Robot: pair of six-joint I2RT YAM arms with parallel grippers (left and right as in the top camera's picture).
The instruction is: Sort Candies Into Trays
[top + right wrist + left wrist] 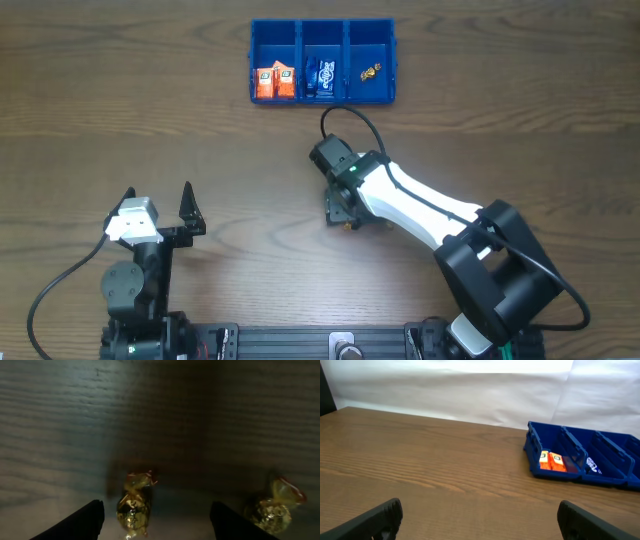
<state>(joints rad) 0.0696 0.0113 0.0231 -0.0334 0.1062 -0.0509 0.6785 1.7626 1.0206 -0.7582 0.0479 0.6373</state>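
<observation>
The blue tray (pixel 322 27) already holds two orange candies (pixel 274 82) in one end compartment, a blue candy (pixel 321 77) in the middle one and a gold candy (pixel 371 72) in the other end one. I judge most sorting done. Two gold-wrapped candies are left on the table (pixel 120 120). The nearer candy (pixel 134 506) lies between the spread fingers of the right gripper (pixel 156 507), not gripped. Its long axis lies across the closing line, twisted end away from the wrist. The second loose candy (pixel 272 507) lies just outside one finger. The left gripper (pixel 479 507) is wide apart, well away from the tray.

Even light from above; right wrist view dim, shadowed.
</observation>
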